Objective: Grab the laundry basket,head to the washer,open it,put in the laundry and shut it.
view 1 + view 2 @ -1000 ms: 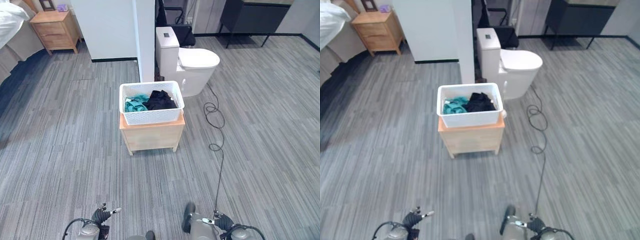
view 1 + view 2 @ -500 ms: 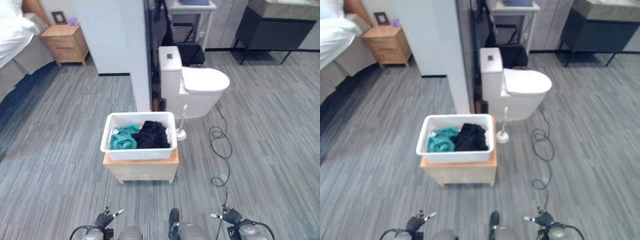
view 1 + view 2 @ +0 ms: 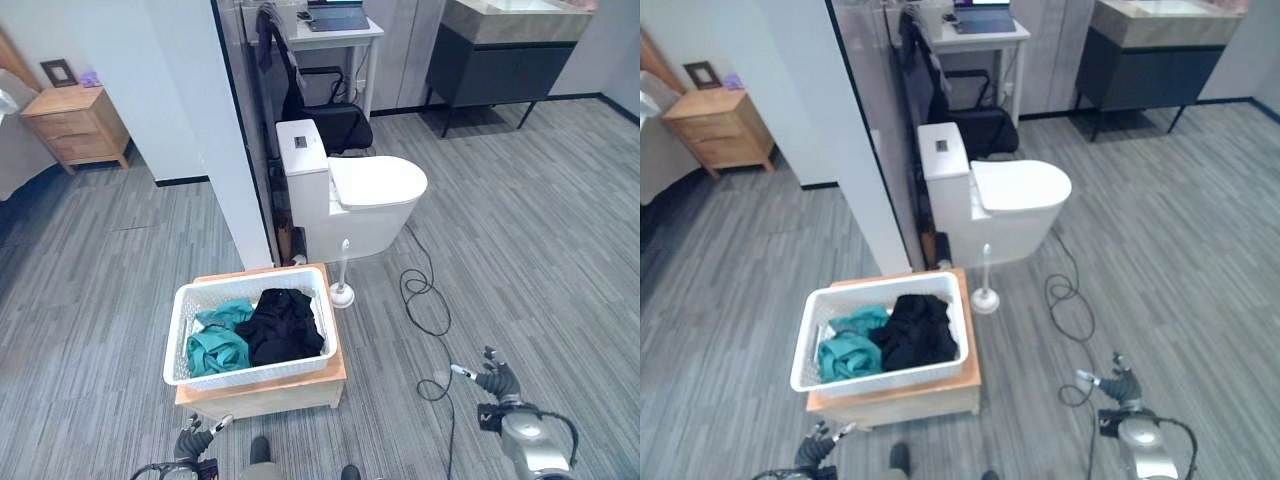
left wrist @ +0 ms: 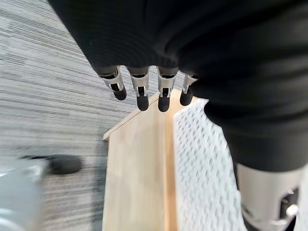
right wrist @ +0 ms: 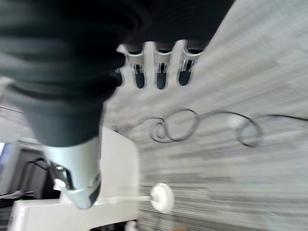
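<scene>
Barely started: laundry basket (image 3: 250, 334) with clothes (image 3: 260, 330) ungrabbed on wooden stand (image 3: 270, 393) at 12 o'clock, left hand (image 4: 144, 86) and right hand (image 5: 159, 72) fingers loosely open, empty.

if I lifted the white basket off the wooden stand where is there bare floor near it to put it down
Bare grey floor lies left of the low wooden stand holding the white perforated laundry basket. Right of it, past the white toilet brush, the floor is crowded up to the white toilet; further right, it opens toward the dark cabinet.
</scene>
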Robot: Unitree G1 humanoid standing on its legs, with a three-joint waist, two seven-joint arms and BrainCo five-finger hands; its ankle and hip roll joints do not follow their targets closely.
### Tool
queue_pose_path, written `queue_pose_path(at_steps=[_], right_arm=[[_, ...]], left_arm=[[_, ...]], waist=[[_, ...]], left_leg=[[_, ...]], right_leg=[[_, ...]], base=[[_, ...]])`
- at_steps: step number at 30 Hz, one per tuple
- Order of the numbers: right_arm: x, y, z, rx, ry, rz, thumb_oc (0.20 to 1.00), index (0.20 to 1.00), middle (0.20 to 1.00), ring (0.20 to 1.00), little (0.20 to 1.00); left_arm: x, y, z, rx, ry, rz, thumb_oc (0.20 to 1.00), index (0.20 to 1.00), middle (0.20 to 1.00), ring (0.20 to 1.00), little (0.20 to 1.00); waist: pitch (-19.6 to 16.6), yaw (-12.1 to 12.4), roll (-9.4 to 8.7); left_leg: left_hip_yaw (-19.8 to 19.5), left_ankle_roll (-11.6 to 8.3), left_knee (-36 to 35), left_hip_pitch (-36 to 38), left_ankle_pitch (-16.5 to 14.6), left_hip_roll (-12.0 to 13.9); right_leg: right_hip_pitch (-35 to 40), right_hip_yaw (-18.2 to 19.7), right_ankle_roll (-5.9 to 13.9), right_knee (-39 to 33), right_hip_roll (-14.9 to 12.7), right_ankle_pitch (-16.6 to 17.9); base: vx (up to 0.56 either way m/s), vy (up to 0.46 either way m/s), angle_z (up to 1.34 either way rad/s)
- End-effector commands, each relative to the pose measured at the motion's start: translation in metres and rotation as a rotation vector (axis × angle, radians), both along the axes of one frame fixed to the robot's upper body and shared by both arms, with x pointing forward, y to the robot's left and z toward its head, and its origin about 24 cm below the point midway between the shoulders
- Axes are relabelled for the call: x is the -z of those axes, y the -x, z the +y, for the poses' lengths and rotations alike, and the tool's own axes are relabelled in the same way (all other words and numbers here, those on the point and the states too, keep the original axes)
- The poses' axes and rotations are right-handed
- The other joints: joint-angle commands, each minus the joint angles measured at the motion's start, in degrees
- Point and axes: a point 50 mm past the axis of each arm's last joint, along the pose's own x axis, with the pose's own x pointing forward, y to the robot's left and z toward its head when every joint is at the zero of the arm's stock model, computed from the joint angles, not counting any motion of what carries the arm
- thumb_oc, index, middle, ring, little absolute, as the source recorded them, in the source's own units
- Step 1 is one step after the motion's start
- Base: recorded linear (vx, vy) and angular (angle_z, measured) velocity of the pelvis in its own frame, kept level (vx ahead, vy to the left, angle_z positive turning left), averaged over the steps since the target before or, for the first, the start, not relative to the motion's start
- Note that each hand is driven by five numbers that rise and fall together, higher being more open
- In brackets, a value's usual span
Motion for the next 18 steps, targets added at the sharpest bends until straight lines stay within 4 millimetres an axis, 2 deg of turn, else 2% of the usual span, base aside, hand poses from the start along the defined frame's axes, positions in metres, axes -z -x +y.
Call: queue_pose_path(at_steps=[1,2,3,4,5,6,8,9,10,11,12,13,14,15,16,17,18], right_arm=[[-0.042,-0.020,-0.013,-0.023,0.079,-0.162,1.000,1.000,1.000,1.000,1.000],[-0.049,-0.023,-0.013,-0.034,0.088,-0.185,1.000,1.000,1.000,1.000,1.000],[-0.049,-0.023,-0.013,-0.035,0.087,-0.185,1.000,1.000,1.000,1.000,1.000],[-0.054,-0.027,-0.012,-0.050,0.093,-0.203,1.000,1.000,1.000,1.000,1.000],[-0.063,-0.036,-0.010,-0.078,0.110,-0.228,1.000,1.000,1.000,1.000,1.000],[-0.063,-0.037,-0.009,-0.080,0.109,-0.229,1.000,1.000,1.000,1.000,1.000],[-0.074,-0.048,-0.005,-0.111,0.120,-0.260,1.000,1.000,1.000,1.000,1.000],[-0.078,-0.054,-0.003,-0.121,0.125,-0.269,1.000,1.000,1.000,1.000,1.000],[-0.090,-0.067,-0.001,-0.134,0.143,-0.302,1.000,1.000,1.000,1.000,1.000],[-0.101,-0.080,0.001,-0.131,0.154,-0.335,1.000,1.000,1.000,1.000,1.000],[-0.102,-0.081,0.000,-0.128,0.153,-0.340,1.000,1.000,1.000,1.000,1.000],[-0.107,-0.087,0.001,-0.118,0.151,-0.354,1.000,1.000,1.000,1.000,1.000],[-0.113,-0.099,0.005,-0.115,0.146,-0.369,1.000,1.000,1.000,1.000,1.000],[-0.115,-0.100,0.005,-0.111,0.145,-0.374,1.000,1.000,1.000,1.000,1.000],[-0.120,-0.113,0.013,-0.110,0.124,-0.387,1.000,1.000,1.000,1.000,1.000],[-0.121,-0.114,0.012,-0.106,0.123,-0.392,1.000,1.000,1.000,1.000,1.000],[-0.125,-0.120,0.017,-0.107,0.115,-0.399,1.000,1.000,1.000,1.000,1.000]], left_arm=[[-0.019,-0.001,0.034,-0.012,-0.144,-0.038,1.000,1.000,1.000,1.000,1.000],[-0.029,-0.005,0.045,-0.036,-0.188,-0.070,1.000,1.000,1.000,1.000,1.000],[-0.029,-0.004,0.045,-0.037,-0.189,-0.069,1.000,1.000,1.000,1.000,1.000],[-0.039,-0.009,0.054,-0.060,-0.227,-0.111,1.000,1.000,1.000,1.000,1.000],[-0.063,-0.022,0.075,-0.101,-0.319,-0.196,1.000,1.000,1.000,1.000,1.000],[-0.064,-0.022,0.075,-0.102,-0.320,-0.196,1.000,1.000,1.000,1.000,1.000],[-0.088,-0.038,0.094,-0.131,-0.399,-0.267,1.000,1.000,1.000,1.000,1.000],[-0.102,-0.053,0.101,-0.127,-0.430,-0.312,1.000,1.000,1.000,1.000,1.000],[-0.135,-0.080,0.109,-0.080,-0.518,-0.401,1.000,1.000,1.000,1.000,1.000],[-0.160,-0.108,0.107,0.006,-0.576,-0.456,1.000,1.000,1.000,1.000,1.000],[-0.161,-0.110,0.107,0.006,-0.577,-0.460,1.000,1.000,1.000,1.000,1.000],[-0.173,-0.124,0.104,0.062,-0.602,-0.481,1.000,1.000,1.000,1.000,1.000],[-0.194,-0.149,0.096,0.148,-0.655,-0.512,1.000,1.000,1.000,1.000,1.000],[-0.196,-0.151,0.096,0.150,-0.656,-0.516,1.000,1.000,1.000,1.000,1.000],[-0.219,-0.181,0.082,0.249,-0.718,-0.540,1.000,1.000,1.000,1.000,1.000],[-0.221,-0.184,0.081,0.251,-0.721,-0.545,1.000,1.000,1.000,1.000,1.000],[-0.231,-0.196,0.073,0.271,-0.729,-0.568,1.000,1.000,1.000,1.000,1.000]], waist=[[-0.87,2.82,-1.07],[-0.63,2.96,-1.10],[-0.67,2.93,-1.15],[-0.35,3.03,-1.21],[0.61,3.54,-1.28],[0.57,3.50,-1.35],[1.86,3.65,-1.45],[2.68,3.68,-1.49],[4.80,3.79,-1.57],[6.86,3.71,-1.53],[6.98,3.73,-1.55],[7.83,3.75,-1.55],[8.95,3.67,-1.34],[9.10,3.73,-1.36],[10.39,3.54,-1.32],[10.59,3.67,-1.36],[11.15,3.74,-1.29]], left_leg=[[0.31,0.19,8.75,-3.09,-6.74,0.64],[0.33,0.30,8.68,-3.30,-6.88,0.51],[0.36,0.31,8.70,-3.35,-6.89,0.50],[0.32,0.41,8.82,-3.76,-7.03,0.43],[0.23,0.53,9.01,-4.92,-7.23,0.33],[0.27,0.55,9.10,-5.09,-7.25,0.34],[0.29,0.55,9.41,-6.93,-7.26,0.47],[0.22,0.51,9.65,-8.06,-7.14,0.53],[-0.17,0.45,10.07,-10.48,-6.81,0.63],[-0.78,0.38,10.61,-12.97,-6.33,0.48],[-0.90,0.38,10.75,-13.28,-6.30,0.48],[-1.25,0.39,10.89,-14.34,-6.07,0.35],[-1.63,0.32,10.86,-15.54,-5.55,0.23],[-1.73,0.33,10.92,-15.75,-5.51,0.22],[-2.11,0.32,10.69,-16.90,-4.94,0.16],[-2.19,0.32,10.70,-17.05,-4.89,0.14],[-2.30,0.32,10.61,-17.58,-4.61,0.04]], right_leg=[[-4.90,-2.88,5.72,1.56,-10.36,1.35],[-5.40,-2.80,5.86,1.59,-10.51,1.52],[-5.47,-2.76,5.88,1.63,-10.53,1.52],[-6.08,-2.64,5.98,1.70,-10.66,1.75],[-7.55,-2.43,6.19,1.85,-10.75,2.21],[-7.74,-2.37,6.19,1.92,-10.75,2.21],[-9.86,-2.34,6.37,2.14,-10.81,2.87],[-10.98,-2.33,6.42,2.27,-10.82,3.22],[-13.30,-2.51,6.47,2.61,-10.93,3.96],[-15.54,-2.79,6.51,3.14,-10.98,4.59],[-15.77,-2.86,6.50,3.23,-10.99,4.61],[-16.77,-2.89,6.53,3.42,-11.02,4.91],[-17.96,-3.26,6.61,3.53,-11.14,5.36],[-18.11,-3.34,6.60,3.58,-11.15,5.36],[-19.18,-3.68,6.63,3.83,-11.33,5.65],[-19.30,-3.76,6.63,3.87,-11.35,5.65],[-19.75,-4.02,6.62,3.96,-11.40,5.74]], base=[[0.07,0.079,0.04],[0.03,0.056,0.08],[0.00,0.000,0.00],[-0.06,0.025,-0.08],[-0.07,0.025,-0.10],[-0.10,0.022,-0.08],[-0.12,0.009,-0.03],[-0.25,-0.007,-0.02],[-0.33,-0.005,-0.01],[-0.28,-0.004,0.01],[-0.18,0.004,0.01],[-0.12,0.010,0.06],[-0.12,0.009,0.09],[-0.16,0.007,0.16],[-0.09,-0.002,0.15],[-0.12,-0.001,0.16],[-0.06,0.002,0.11]])
